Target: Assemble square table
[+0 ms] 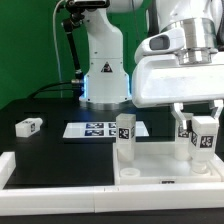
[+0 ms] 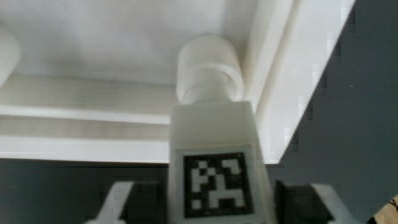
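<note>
The white square slab (image 1: 160, 168) lies flat at the front right of the exterior view. One white leg (image 1: 125, 136) stands upright on its left part, tag facing front. My gripper (image 1: 201, 128) is shut on another tagged leg (image 1: 204, 142) and holds it upright over the slab's right corner. A third leg (image 1: 185, 128) stands just beside it. A fourth leg (image 1: 28, 126) lies loose on the black table at the left. In the wrist view the held leg (image 2: 214, 150) sits between my fingers (image 2: 125, 203), its far end at the slab's raised rim (image 2: 270, 60).
The marker board (image 1: 95, 130) lies flat on the black table behind the slab. The long white border rail (image 1: 60, 190) runs along the front edge. The robot's white base (image 1: 103, 75) stands at the back centre.
</note>
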